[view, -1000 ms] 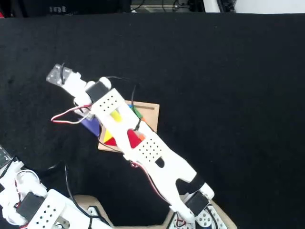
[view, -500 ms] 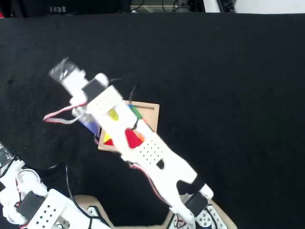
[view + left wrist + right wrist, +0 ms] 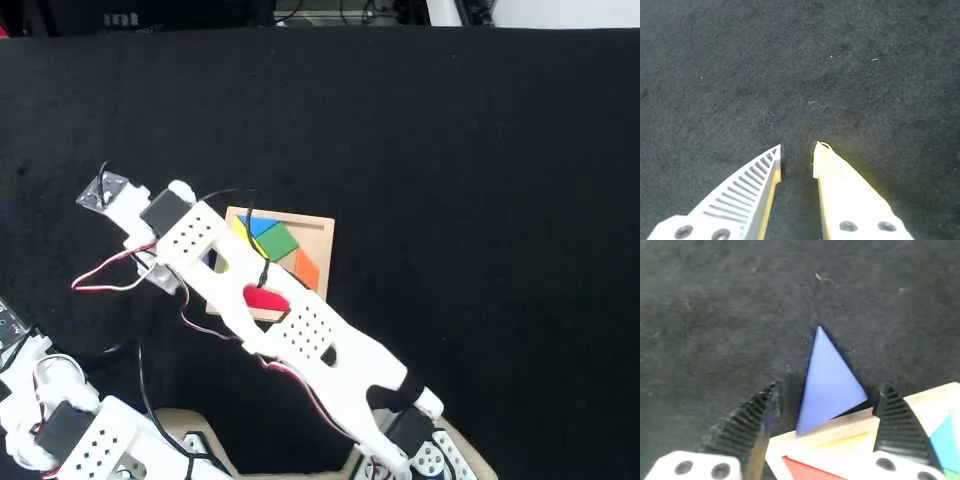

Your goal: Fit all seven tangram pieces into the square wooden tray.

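The square wooden tray point(image 3: 322, 226) lies mid-table and holds yellow point(image 3: 240, 226), blue point(image 3: 262, 225), green point(image 3: 280, 242), orange point(image 3: 307, 268) and red point(image 3: 262, 297) pieces. My right arm point(image 3: 300, 330) stretches across the tray toward the left. In the right wrist view, my right gripper point(image 3: 830, 386) is open and straddles a blue-violet triangle point(image 3: 827, 380). The triangle's wide end rests against the tray's rim point(image 3: 840, 426), and its point lies on the cloth. My left gripper point(image 3: 797, 149) hovers over bare black cloth with a narrow gap between its fingers and nothing in them.
The left arm point(image 3: 70, 430) sits at the near left corner of the table. Black cloth covers the whole table. A red and white cable point(image 3: 100, 280) loops off the right arm just left of the tray.
The right arm has swung left and toward the near side, uncovering the blue, green and orange pieces in the tray. The left arm has stayed still.
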Action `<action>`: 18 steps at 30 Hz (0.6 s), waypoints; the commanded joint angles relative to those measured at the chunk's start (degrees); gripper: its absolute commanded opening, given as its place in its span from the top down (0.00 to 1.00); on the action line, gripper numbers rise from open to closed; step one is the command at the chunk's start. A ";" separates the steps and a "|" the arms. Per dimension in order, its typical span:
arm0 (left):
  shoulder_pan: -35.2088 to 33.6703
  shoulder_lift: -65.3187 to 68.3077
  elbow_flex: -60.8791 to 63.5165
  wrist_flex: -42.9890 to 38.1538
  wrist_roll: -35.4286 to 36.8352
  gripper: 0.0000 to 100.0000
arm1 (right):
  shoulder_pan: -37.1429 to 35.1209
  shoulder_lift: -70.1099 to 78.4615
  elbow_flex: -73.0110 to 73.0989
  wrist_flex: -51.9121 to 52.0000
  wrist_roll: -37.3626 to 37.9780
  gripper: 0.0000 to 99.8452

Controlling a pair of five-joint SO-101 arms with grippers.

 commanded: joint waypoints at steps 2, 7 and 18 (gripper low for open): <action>0.75 -0.18 -0.48 0.35 0.26 0.88 | 1.32 -1.80 -0.66 -0.79 0.18 0.70; 0.75 -0.18 -0.48 0.44 0.26 0.88 | 1.32 -0.31 -0.75 -0.79 1.23 0.70; 0.57 -0.18 -0.48 0.44 0.26 0.88 | 3.69 2.42 -0.75 -3.34 0.88 0.70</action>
